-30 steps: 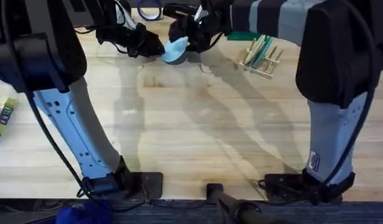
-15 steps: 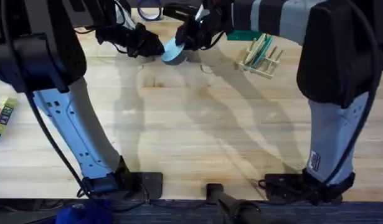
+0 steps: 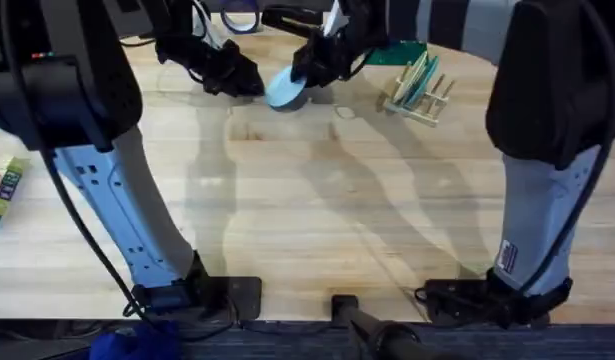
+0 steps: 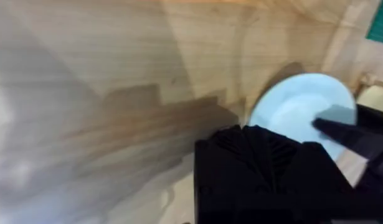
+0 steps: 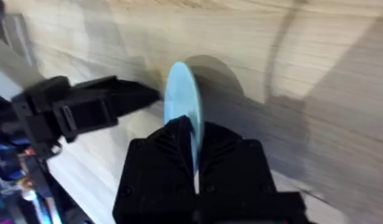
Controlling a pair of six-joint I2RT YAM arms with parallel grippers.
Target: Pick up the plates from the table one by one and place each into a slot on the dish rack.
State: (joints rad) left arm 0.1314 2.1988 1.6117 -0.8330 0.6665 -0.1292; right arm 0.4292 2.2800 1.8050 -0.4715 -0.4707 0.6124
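Since a second ago we're shifting the pale plate [image 3: 284, 90] rightward, right fingers [image 5: 194, 163] pinching its edge; left fingers' [image 3: 249, 84] state, can't tell; teal plate [image 3: 420, 82] sitting racked.

From my station I see a broad bench [image 3: 317, 230] of pale wooden planks with visible grain, lit from above so that long soft shadows fall across its middle. At its left edge sits a small stack of coloured lettered blocks [image 3: 1, 192], and at the far edge lie a green baseplate [image 3: 399, 52] and a purple ring [image 3: 240, 17]. Along the near edge runs a dark strip with a blue object [image 3: 127, 347] at its left.
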